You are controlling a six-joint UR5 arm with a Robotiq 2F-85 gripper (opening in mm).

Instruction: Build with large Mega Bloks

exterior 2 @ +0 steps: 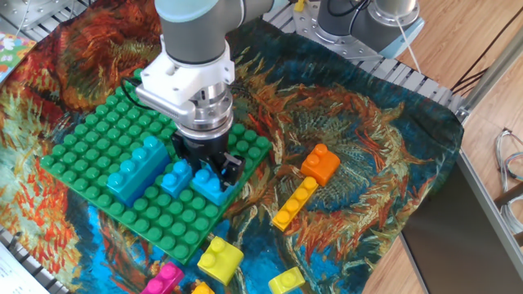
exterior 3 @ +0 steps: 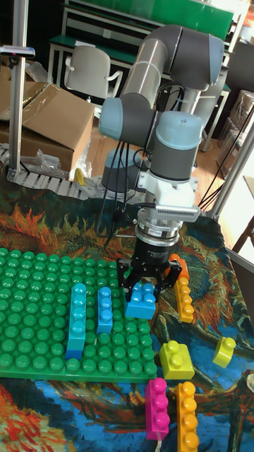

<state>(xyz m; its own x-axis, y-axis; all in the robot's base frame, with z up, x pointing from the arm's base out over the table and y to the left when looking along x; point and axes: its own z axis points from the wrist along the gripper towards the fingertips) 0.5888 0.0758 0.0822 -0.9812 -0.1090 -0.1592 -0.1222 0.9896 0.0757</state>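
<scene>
My gripper (exterior 2: 209, 173) (exterior 3: 147, 282) is shut on a square blue brick (exterior 2: 212, 189) (exterior 3: 141, 302), which it holds over the right edge of the green studded plate (exterior 2: 90, 135) (exterior 3: 35, 282). A gap separates that brick from a second blue brick (exterior 2: 175, 178) (exterior 3: 104, 309) pressed onto the plate. Left of it a long light blue brick (exterior 2: 135, 167) (exterior 3: 76, 321) is also on the plate. I cannot tell whether the held brick touches the studs.
Loose bricks lie on the patterned cloth: an orange one (exterior 2: 320, 163), a long yellow-orange one (exterior 2: 294, 202) (exterior 3: 185, 296), a yellow square (exterior 2: 219, 257) (exterior 3: 175, 359), a small yellow one (exterior 2: 286, 280) (exterior 3: 224, 351), a pink one (exterior 2: 163, 280) (exterior 3: 156, 406), and a long orange one (exterior 3: 187, 417).
</scene>
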